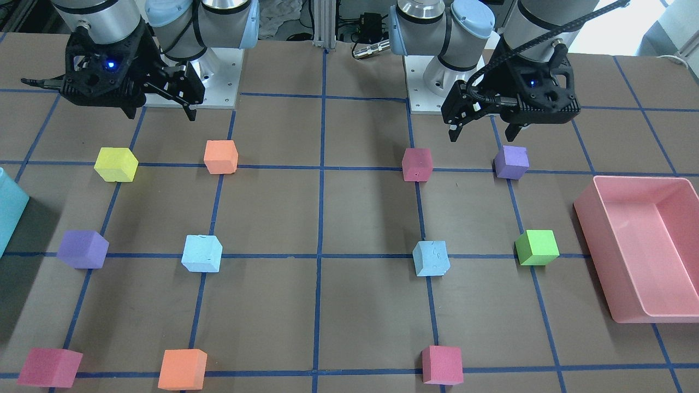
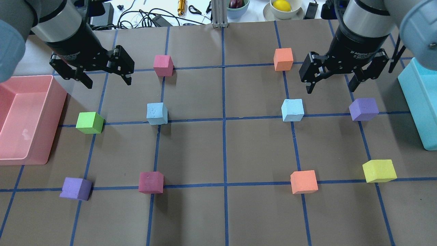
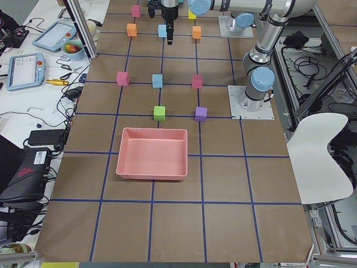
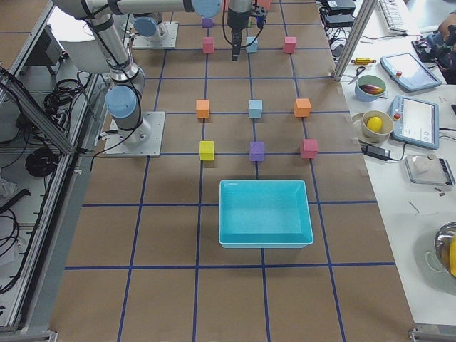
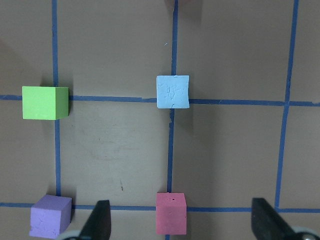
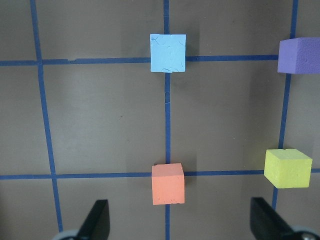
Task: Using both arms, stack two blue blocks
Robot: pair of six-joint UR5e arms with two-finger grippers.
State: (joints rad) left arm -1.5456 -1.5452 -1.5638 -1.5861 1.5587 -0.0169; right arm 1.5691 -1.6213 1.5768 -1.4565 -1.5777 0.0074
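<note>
Both claws are wide open and empty; left claw and right claw hang high over the table, touching nothing; in the left wrist view the fingers are spread with a pink cube on the table between them.

The blue blocks lie flat and well apart, one on each side of the centre tape line; left block sits on a tape crossing, with a green cube in the same row; right block sits on its own crossing, with a purple cube in its row.

They look like foam: matte and pale, faces scuffed and dented, edges slightly rounded; I judge them very light, soft and squashy, neither slippery nor fragile. I'd take either one across two opposite flat faces at about mid-height, jaws square to the sides, squeezing gently so the cube doesn't bulge or twist; a dented top face may seat the upper cube crooked, so I'd release it low and straight.
</note>
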